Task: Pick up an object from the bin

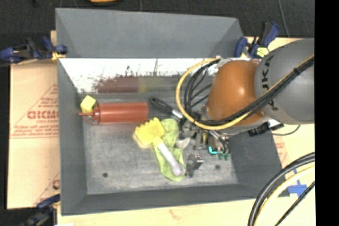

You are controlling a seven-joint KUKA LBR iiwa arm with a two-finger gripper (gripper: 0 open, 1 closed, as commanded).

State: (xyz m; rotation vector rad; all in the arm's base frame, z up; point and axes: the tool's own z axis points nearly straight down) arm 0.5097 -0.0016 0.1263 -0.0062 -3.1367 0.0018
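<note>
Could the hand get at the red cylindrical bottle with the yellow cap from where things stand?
Probably yes. The red cylindrical bottle lies bare on the bin floor, nothing over it; the hand sits further right in view, by the yellow white-handled brush.

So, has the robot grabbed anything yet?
Not yet. The tool is low in the bin, at the green cloth's right edge, near the yellow brush. Nothing looks lifted; the red bottle lies apart at the left. Grabbing and lifting are left.
</note>
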